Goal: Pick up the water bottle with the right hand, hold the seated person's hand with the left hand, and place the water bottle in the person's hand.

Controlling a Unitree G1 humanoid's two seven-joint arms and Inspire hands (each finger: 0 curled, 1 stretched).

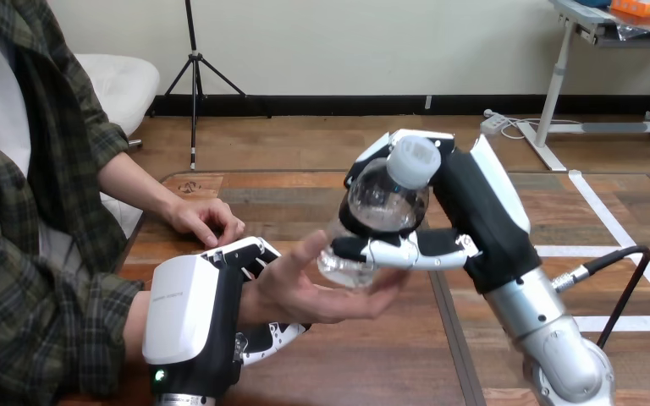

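Note:
A clear water bottle (382, 207) with a white cap is tilted, cap toward me, its base resting in the person's hand (317, 288), which lies palm up over the table. My right hand (457, 211) is shut on the bottle, fingers and thumb curled round its body. My left hand (220, 313) is at the person's wrist, its fingers curled round it from above and its thumb below. The person's other hand (207, 222) rests flat on the table at the left.
The wooden table (372, 364) stretches in front of me, with bare room at the middle and right. The person sits at the left side, close to my left arm.

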